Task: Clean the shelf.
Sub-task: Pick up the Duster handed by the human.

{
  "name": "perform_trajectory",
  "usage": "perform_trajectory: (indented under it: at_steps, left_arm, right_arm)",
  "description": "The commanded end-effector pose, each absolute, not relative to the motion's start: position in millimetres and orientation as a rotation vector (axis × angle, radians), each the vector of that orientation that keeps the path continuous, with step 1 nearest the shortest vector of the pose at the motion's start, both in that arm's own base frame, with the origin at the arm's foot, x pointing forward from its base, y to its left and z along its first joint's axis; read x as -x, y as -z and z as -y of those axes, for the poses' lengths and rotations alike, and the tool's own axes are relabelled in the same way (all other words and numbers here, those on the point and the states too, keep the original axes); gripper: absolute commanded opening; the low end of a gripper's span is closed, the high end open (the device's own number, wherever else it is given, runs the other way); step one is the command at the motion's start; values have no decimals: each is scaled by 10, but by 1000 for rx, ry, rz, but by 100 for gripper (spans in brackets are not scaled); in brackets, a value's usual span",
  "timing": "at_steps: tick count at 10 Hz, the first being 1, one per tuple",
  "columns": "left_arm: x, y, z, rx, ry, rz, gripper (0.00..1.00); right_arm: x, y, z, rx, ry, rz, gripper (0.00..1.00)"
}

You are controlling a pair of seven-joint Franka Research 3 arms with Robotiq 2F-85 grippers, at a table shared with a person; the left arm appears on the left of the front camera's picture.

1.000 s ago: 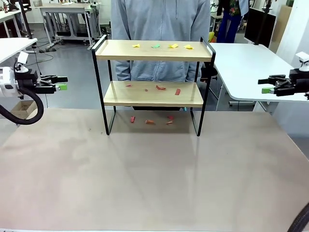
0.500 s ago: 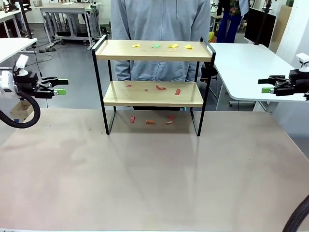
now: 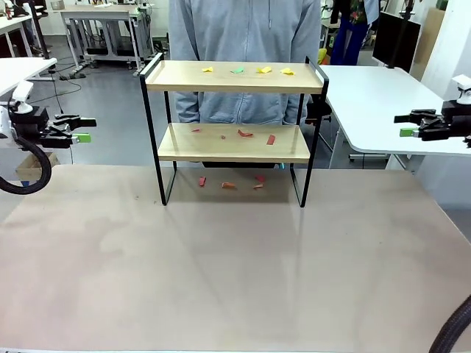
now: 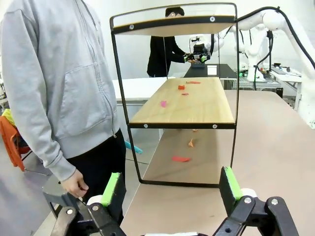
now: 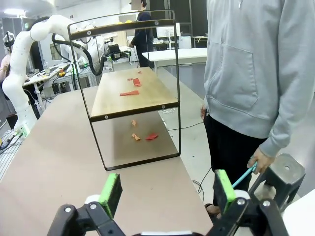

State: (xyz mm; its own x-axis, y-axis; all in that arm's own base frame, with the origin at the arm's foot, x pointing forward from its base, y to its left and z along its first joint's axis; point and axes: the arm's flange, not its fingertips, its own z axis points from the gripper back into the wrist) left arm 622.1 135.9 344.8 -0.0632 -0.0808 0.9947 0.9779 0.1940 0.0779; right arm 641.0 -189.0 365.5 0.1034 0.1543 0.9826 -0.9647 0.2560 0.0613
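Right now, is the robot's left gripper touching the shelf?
Apart. The front view shows a wide gap between the left gripper and the shelf.

Across a broad tan table (image 3: 235,279), a person in a grey hooded sweatshirt (image 3: 243,44) stands at 12 o'clock. A few red scraps (image 3: 229,184) lie on the tabletop toward its far edge, at 12 o'clock from its centre. A white table (image 3: 375,95) takes up the 2 o'clock quarter. The corner of another white table (image 3: 18,70) juts in at 10 o'clock. A cardboard box (image 3: 26,169) sits on the grey floor (image 3: 110,110) at 9 o'clock. Behind, metal-legged workbenches (image 3: 103,15) stand at 11 o'clock. At 1 o'clock a second person (image 3: 353,29) stands beside a dark screen (image 3: 394,40).
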Motion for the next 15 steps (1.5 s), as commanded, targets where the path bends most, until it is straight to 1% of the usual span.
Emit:
perform_trajectory:
  at_steps: [1, 5, 6, 7, 15]
  left_arm:
    - [-6134, -3583, -1393, 980, 1168, 1323, 100]
    - [-6118, -3615, -1477, 996, 1158, 1334, 100]
    - [-6137, -3632, -1485, 981, 1138, 1367, 100]
    - [-6161, -3607, -1455, 982, 1157, 1321, 100]
    - [-6161, -3607, -1455, 982, 1157, 1321, 100]
  right_arm:
    - [-6428, -3812, 1880, -966, -1009, 1163, 100]
    - [-6436, -3855, 1891, -953, -1001, 1173, 100]
    - [-6406, -3771, 1898, -935, -1044, 1148, 100]
    - [-6406, -3771, 1898, -935, -1044, 1148, 100]
    - [-6406, -3771, 1898, -935, -1044, 1148, 100]
